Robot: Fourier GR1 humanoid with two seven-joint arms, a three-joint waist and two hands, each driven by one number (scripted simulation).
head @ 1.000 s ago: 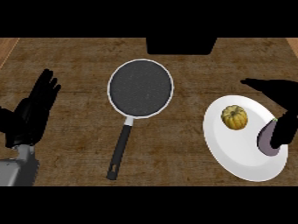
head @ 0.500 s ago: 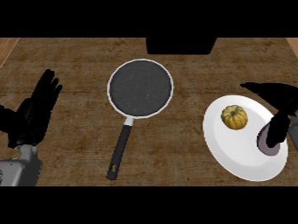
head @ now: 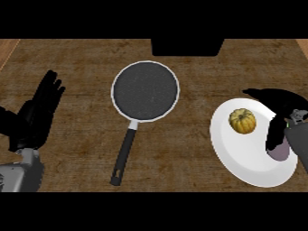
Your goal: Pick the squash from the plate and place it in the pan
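Fingers of the right hand (head: pixel 279 118) seem spread, empty, beside the small ribbed yellow squash (head: pixel 243 121) on the round white plate (head: pixel 240 158); probably light, stiff, best gripped across its sides.

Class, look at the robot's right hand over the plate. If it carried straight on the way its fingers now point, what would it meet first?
The right hand points left over the white plate, so it would probably meet the squash first, though its height above the plate is unclear.
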